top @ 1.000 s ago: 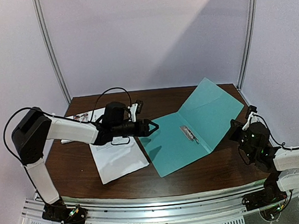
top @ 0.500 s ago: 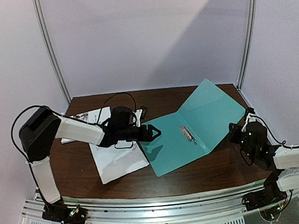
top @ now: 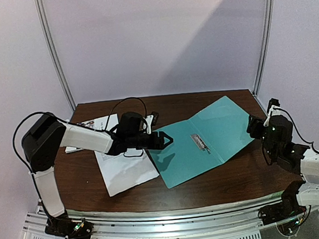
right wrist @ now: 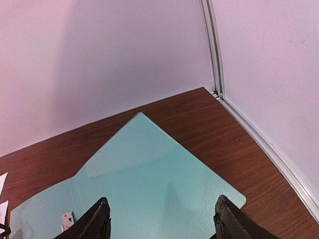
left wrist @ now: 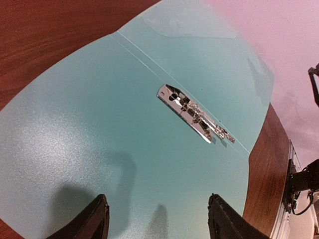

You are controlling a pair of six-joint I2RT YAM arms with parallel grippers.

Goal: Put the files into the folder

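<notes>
The teal folder lies open on the brown table, its metal clip by the fold. My left gripper hovers open over the folder's left leaf, with nothing between its fingers and the clip ahead of it. My right gripper stands open just off the folder's right edge and looks over the right leaf; it holds nothing. One file, a white sheet, lies left of the folder. The other file, with colourful print, peeks out behind the left arm.
The table ends at pale walls at the back and on both sides, with metal corner posts. An aluminium rail runs along the near edge, where both arm bases sit. Black cables loop over the left arm.
My right gripper has opened and let go of the folder's right leaf, which has dropped from raised to nearly flat. The right arm has pulled up and back. The left arm has barely moved.
</notes>
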